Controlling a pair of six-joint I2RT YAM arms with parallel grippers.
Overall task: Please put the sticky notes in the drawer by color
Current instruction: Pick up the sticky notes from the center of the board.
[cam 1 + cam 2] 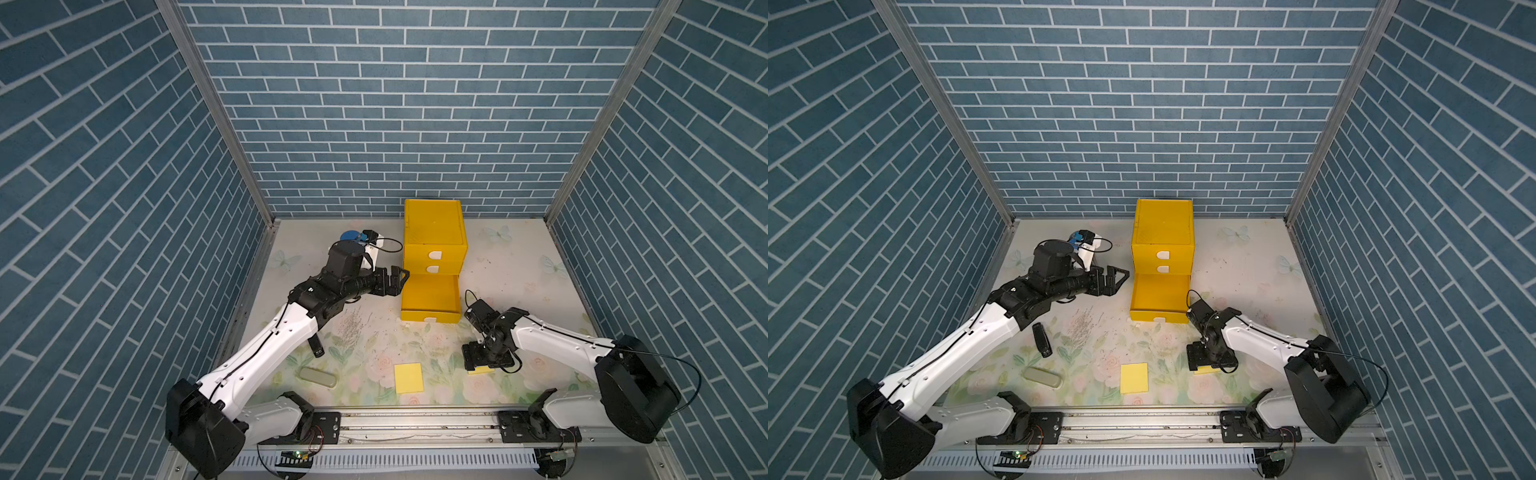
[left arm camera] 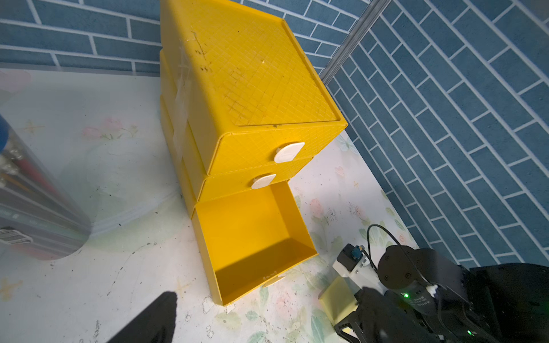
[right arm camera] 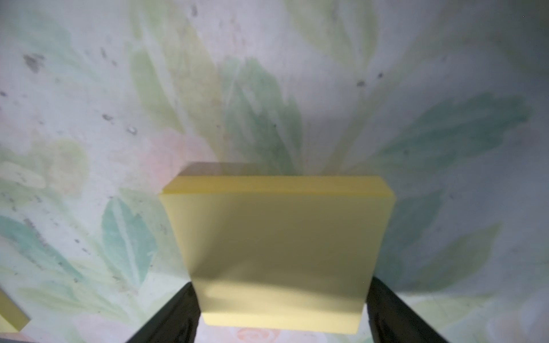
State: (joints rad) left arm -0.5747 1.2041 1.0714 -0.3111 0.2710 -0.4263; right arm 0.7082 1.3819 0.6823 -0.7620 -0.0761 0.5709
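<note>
- Thick square yellow sticky pad (image 3: pixel 279 255), front right of the floral-print table (image 1: pixel 519 266), lies between the right hand's (image 3: pixel 280 285) black fingers; a firm grip cannot be told.
- Another thick yellow pad (image 1: pixel 409 378) lies nearby.
- Boxy, quilt-textured yellow plastic cabinet (image 2: pixel 261 74); smooth bottom drawer (image 2: pixel 252 225) pulled out.
- Left hand (image 1: pixel 397 279), spread wide, is beside the cabinet.

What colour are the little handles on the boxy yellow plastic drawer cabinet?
White; the handles show best in the left wrist view.
</note>
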